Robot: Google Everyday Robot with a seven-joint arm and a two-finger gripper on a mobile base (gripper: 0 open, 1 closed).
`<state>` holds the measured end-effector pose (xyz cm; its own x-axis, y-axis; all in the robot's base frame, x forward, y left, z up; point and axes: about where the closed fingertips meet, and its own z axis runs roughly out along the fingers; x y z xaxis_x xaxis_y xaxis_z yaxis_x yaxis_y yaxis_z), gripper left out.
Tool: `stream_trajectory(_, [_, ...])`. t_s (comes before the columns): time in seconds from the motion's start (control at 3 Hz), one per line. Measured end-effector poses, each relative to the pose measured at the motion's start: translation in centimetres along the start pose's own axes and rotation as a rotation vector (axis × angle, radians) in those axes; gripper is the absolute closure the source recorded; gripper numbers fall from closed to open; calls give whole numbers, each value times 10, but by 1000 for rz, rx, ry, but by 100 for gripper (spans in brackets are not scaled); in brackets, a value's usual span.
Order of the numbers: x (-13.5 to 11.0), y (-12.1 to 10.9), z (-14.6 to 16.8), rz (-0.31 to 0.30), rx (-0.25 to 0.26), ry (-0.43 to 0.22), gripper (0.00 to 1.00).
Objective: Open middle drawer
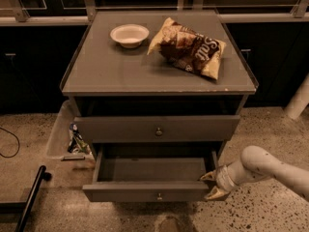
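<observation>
The middle drawer [152, 170] is pulled out of the grey cabinet and shows its grey inside. Its flat front [145, 191] carries a small round knob [159, 196]. The taller top drawer [157, 128] above it is closed. My gripper [211, 185] is at the right end of the middle drawer's front. Its fingers are spread, one fingertip [208, 176] just behind the front and the other before it. The white arm [270, 170] comes in from the right. The lowest drawer is hidden under the open one.
On the cabinet top [106, 71] stand a white bowl [129, 35] and a chip bag [189, 46]. A clear bin [65, 132] with litter sits on the floor at the left. A black bar [31, 197] lies at the lower left. A white post [299, 100] stands at the right.
</observation>
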<state>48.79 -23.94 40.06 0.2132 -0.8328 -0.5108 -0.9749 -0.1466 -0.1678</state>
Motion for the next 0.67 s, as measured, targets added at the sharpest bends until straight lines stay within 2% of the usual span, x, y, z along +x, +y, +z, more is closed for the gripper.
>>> stream_trajectory(0.33, [-3,11,-4,-60,-29,23,72])
stream_trajectory(0.67, [-9,56,-5,-118,-73,21,96])
